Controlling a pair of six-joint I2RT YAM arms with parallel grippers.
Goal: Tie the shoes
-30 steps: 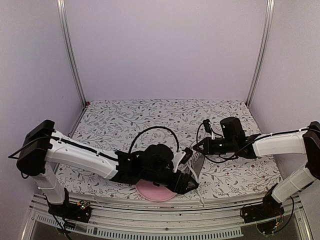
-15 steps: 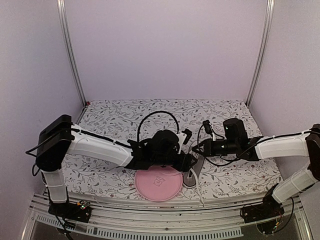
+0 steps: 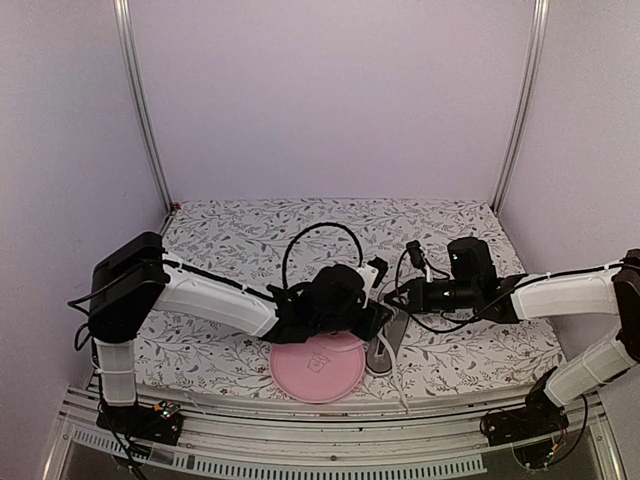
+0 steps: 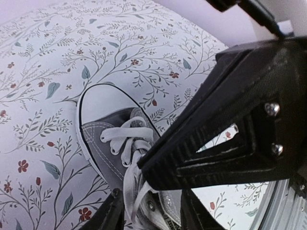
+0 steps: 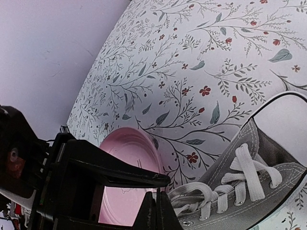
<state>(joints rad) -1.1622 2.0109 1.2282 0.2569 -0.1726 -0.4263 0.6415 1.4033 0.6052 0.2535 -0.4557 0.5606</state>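
The grey sneaker (image 3: 384, 349) with white laces lies at the front centre, beside the pink plate. My left gripper (image 3: 377, 319) hovers over its lace area. In the left wrist view the shoe (image 4: 98, 130) points away, and loose laces (image 4: 125, 139) run down between my open left gripper (image 4: 151, 214). My right gripper (image 3: 394, 297) reaches in from the right, and its black finger (image 4: 216, 143) crosses the left wrist view. In the right wrist view it (image 5: 156, 208) is shut, its tips at a lace loop (image 5: 192, 192) of the shoe (image 5: 249, 143).
The pink plate (image 3: 315, 368) lies at the front edge, left of the shoe, and shows in the right wrist view (image 5: 125, 155). A white lace end (image 3: 400, 388) trails over the table's front edge. The floral cloth (image 3: 250, 240) covers the table between purple walls.
My left arm has drawn back from over the pink plate and swung to the shoe's laces, so the plate shows whole. My right gripper has hardly moved.
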